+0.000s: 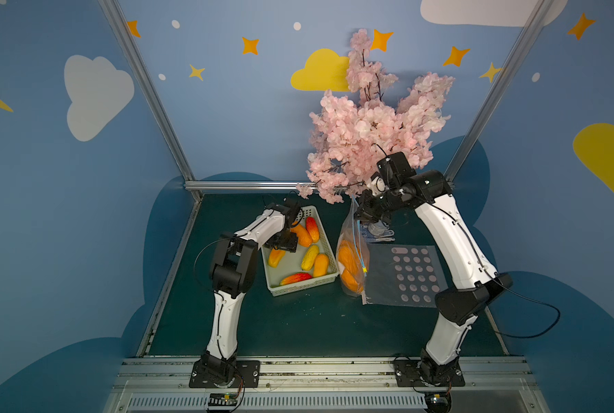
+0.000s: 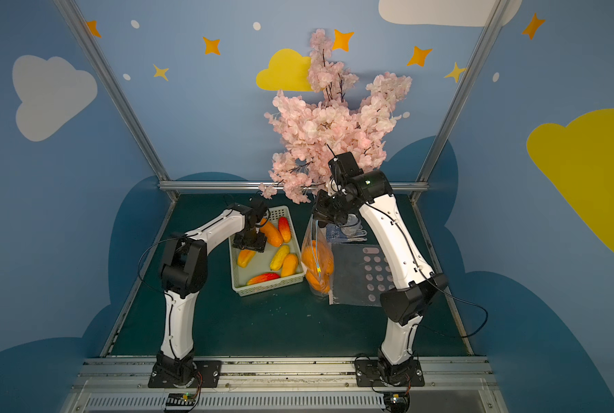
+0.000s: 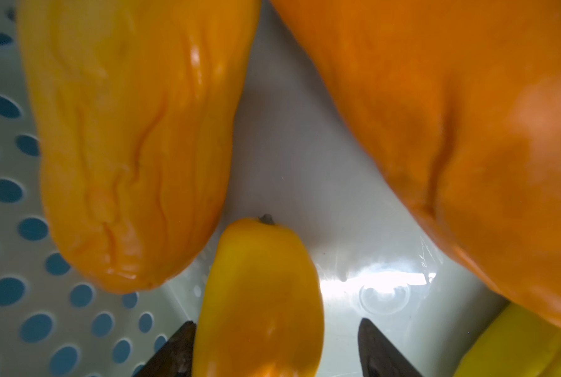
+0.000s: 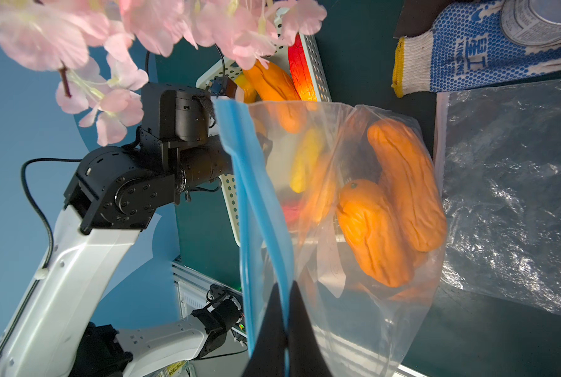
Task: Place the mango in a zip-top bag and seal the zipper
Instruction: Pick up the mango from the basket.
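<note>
Bag (image 4: pixel 354 326) loaded with mangoes (image 4: pixel 403 196), zipper (image 4: pixel 259 212) unsealed, pinched in clenched right gripper (image 4: pixel 287 293). Left gripper (image 3: pixel 277 323) released, straddling another mango (image 3: pixel 259 293) in basket (image 1: pixel 302 286).

Of the left pincer (image 3: pixel 275 326) only dark fingertips (image 3: pixel 380 354) show (rest cut off), the mango (image 3: pixel 259 293) between them cropped.

Mangoes (image 1: pixel 309 257) in basket (image 1: pixel 305 285), zip-top bag (image 1: pixel 352 264) just right, spare bag (image 1: pixel 405 279) beyond, blossoms (image 1: pixel 362 132) behind.

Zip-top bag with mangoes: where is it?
In both top views the zip-top bag hangs from the right end effector, between the basket and the flat bag.
</note>
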Robot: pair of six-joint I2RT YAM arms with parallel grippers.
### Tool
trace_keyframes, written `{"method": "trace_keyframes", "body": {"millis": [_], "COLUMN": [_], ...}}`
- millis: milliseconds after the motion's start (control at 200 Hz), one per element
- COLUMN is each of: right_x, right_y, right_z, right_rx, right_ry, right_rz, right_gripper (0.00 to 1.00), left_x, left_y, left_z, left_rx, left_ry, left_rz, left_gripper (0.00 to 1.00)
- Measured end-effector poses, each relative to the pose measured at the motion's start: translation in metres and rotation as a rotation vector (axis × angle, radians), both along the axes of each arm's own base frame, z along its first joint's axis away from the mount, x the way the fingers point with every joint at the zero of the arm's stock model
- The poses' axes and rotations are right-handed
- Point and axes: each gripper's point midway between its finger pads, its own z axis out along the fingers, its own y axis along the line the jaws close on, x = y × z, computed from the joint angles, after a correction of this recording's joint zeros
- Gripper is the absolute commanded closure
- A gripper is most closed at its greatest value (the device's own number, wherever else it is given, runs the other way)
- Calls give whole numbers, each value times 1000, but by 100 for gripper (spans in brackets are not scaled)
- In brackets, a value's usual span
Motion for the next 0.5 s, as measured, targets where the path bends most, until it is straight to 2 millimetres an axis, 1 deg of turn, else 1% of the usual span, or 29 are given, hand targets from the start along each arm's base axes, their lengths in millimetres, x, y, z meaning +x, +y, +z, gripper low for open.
{"method": "trace_keyframes", "body": {"millis": [50,80,130,185,225,300,365,400,435,450,471,501], "right_x": [0,0,0,0,0,0,0,1,1,1,1,1], "right_y": [0,0,0,0,0,0,0,0,0,0,0,0], "right_z": [0,0,0,0,0,0,-1,-2,-4,-5,-6,-8], "right_rx": [0,1,2,3,4,4,3,2,1,1,1,-1], "right_ry": [0,1,1,2,3,4,7,9,13,16,18,22], "right_rz": [-1,-1,-1,-2,-2,-4,-4,-4,-5,-6,-6,-7], "right_gripper": [100,100,100,100,100,100,100,100,100,100,100,100], "left_x": [-5,-9,-16,-24,-26,-31,-32,-32,-31,-31,-32,-32], "left_y": [-3,-5,-8,-12,-14,-18,-22,-24,-27,-28,-30,-33], "left_z": [-5,-8,-15,-20,-18,-10,5,17,32,42,51,72], "left_rx": [-7,-8,-8,-16,-23,-37,-56,-74,-96,-114,-131,-169], "left_ry": [16,27,42,53,45,21,-18,-51,-90,-115,-135,-182], "left_rz": [-3,-4,-8,-7,-7,-10,-2,7,19,29,33,48], "left_gripper": [25,27,32,41,46,50,53,54,55,55,56,56]}}
